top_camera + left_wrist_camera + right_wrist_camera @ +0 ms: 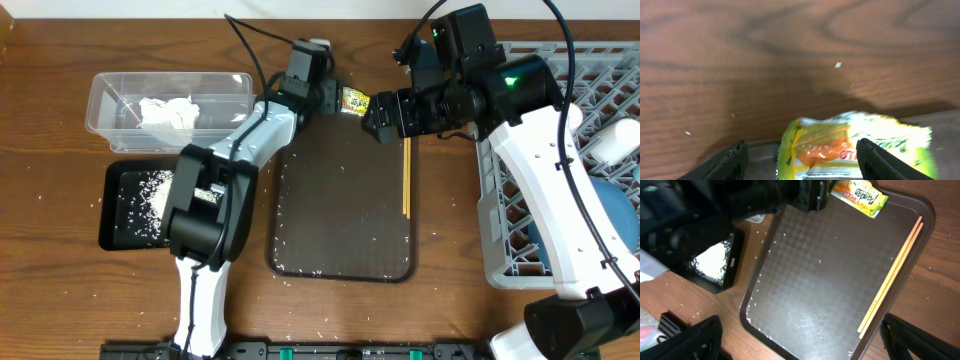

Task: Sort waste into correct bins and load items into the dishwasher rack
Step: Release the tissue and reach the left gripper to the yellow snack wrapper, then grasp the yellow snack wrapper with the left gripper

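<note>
The green-yellow snack wrapper lies at the far edge of the brown serving tray. My left gripper is open, and the wrapper sits between its fingers with a gap on the left side. Just right of the wrapper, my right gripper hovers open over the tray, holding nothing. Two chopsticks lie along the tray's right side. The tissue is in the clear tub. Rice lies in the black tray.
The grey dishwasher rack stands at the right with a white cup and a blue dish in it. Loose rice grains dot the serving tray's near edge and the table around the black tray.
</note>
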`<state>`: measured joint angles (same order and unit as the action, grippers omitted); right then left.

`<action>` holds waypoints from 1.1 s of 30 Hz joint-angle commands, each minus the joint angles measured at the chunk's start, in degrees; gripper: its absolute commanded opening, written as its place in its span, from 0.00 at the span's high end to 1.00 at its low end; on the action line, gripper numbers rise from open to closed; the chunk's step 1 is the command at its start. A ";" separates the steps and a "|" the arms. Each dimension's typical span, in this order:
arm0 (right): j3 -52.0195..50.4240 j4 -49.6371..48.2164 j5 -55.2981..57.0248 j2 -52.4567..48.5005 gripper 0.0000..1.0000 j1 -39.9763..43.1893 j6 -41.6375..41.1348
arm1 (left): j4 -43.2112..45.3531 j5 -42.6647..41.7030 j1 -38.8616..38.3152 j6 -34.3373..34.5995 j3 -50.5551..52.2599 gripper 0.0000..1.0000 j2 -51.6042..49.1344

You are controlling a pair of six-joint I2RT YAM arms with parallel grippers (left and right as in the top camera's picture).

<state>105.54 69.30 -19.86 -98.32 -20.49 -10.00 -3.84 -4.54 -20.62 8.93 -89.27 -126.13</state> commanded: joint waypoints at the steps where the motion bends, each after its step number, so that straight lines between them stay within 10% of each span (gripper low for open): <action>1: -0.02 -0.09 -0.04 0.28 0.01 -0.57 0.66 | -0.24 -0.85 0.17 -0.98 -0.20 0.28 -0.87; 15: -0.02 -0.09 -0.02 0.28 0.01 -0.57 0.66 | -4.81 -3.85 0.13 -0.96 -0.17 0.29 -2.01; 33: -0.02 -0.09 -0.04 0.28 0.01 -0.59 0.66 | -6.78 -10.25 0.02 -0.74 -0.20 0.55 -2.14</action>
<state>105.54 69.30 -19.86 -98.32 -20.49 -10.00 -10.17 -13.82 -20.64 8.84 -89.27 -127.20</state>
